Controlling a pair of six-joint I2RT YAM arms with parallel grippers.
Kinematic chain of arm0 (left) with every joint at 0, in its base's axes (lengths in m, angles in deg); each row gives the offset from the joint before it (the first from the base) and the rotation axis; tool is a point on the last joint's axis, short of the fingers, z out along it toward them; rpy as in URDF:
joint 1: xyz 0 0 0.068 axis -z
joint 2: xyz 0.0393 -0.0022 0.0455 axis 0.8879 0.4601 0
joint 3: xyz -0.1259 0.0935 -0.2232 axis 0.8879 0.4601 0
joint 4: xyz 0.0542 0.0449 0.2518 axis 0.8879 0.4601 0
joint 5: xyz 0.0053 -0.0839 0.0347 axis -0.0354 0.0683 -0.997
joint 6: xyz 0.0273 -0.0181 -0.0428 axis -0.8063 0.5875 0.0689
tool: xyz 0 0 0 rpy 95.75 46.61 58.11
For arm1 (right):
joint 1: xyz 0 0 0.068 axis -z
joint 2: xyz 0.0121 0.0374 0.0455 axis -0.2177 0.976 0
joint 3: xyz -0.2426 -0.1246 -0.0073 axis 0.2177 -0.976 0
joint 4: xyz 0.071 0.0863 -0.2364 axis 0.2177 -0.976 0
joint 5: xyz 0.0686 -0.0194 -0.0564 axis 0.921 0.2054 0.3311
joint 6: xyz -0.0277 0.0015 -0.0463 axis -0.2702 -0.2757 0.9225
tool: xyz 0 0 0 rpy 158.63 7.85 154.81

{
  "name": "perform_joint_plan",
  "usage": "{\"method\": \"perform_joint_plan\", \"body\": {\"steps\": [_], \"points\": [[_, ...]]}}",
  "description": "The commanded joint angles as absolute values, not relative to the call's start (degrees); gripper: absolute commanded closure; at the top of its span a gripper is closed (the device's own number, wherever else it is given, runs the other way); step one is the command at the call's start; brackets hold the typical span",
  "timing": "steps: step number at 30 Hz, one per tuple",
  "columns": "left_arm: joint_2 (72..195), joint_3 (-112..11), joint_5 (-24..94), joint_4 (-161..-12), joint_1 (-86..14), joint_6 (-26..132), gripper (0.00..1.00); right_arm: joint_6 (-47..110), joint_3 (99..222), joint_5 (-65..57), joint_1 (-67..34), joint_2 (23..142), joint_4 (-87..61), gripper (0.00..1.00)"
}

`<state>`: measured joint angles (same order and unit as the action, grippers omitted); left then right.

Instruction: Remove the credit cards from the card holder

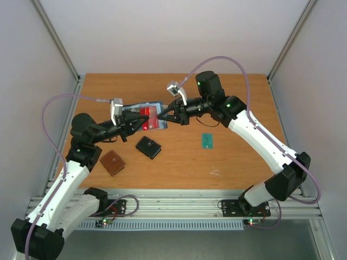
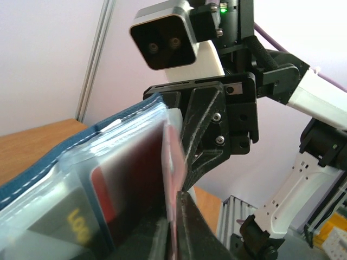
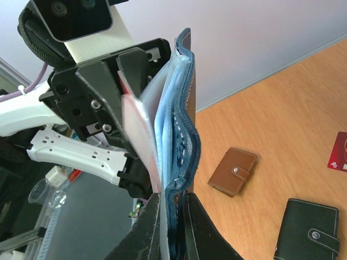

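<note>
The navy card holder (image 1: 132,110) is held up off the table between both grippers, its clear blue-grey pockets (image 3: 165,116) fanned open. My right gripper (image 3: 171,200) is shut on the holder's stitched edge (image 3: 181,135). My left gripper (image 2: 174,216) is shut on the edge of a thin red card (image 2: 173,157) sticking out of the pockets; it shows red in the top view (image 1: 145,112). A darker card with yellow print (image 2: 76,230) sits in a pocket. The teal-green card (image 1: 207,141) lies flat on the table, right of the grippers (image 1: 135,125) (image 1: 165,116).
A black snap wallet (image 1: 148,147) and a brown snap wallet (image 1: 112,162) lie on the table below the holder; both show in the right wrist view (image 3: 309,230) (image 3: 233,172). A red flat piece with pale marks (image 3: 339,151) lies at that view's right edge.
</note>
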<state>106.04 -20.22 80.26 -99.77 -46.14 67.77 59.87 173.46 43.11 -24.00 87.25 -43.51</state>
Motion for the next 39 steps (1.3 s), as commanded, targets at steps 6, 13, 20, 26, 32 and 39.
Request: {"method": "perform_joint_plan", "body": {"steps": [6,13,20,26,32,39], "points": [[105.4,-19.7,85.0,-104.1,-45.9,67.4,0.93,57.9,172.1,44.2,-22.2,85.1,-39.7,0.99],[105.3,-19.9,82.8,-102.8,-46.0,67.7,1.00,57.9,170.1,44.6,-18.3,83.2,-40.4,0.99],[105.7,-20.3,80.0,-99.9,-46.3,67.1,1.00,58.4,167.6,44.3,-14.1,80.9,-42.5,0.99],[109.5,-24.6,75.4,-71.6,-45.5,49.7,1.00,54.2,166.7,36.1,-6.7,80.7,-44.7,0.99],[124.3,-35.1,64.5,-39.2,-38.3,14.2,1.00,58.4,171.4,18.7,-5.2,81.7,-57.8,0.99],[139.9,-45.1,64.0,-43.5,-42.9,28.8,1.00,61.6,168.0,15.9,-4.6,78.9,-59.2,0.99]]}}
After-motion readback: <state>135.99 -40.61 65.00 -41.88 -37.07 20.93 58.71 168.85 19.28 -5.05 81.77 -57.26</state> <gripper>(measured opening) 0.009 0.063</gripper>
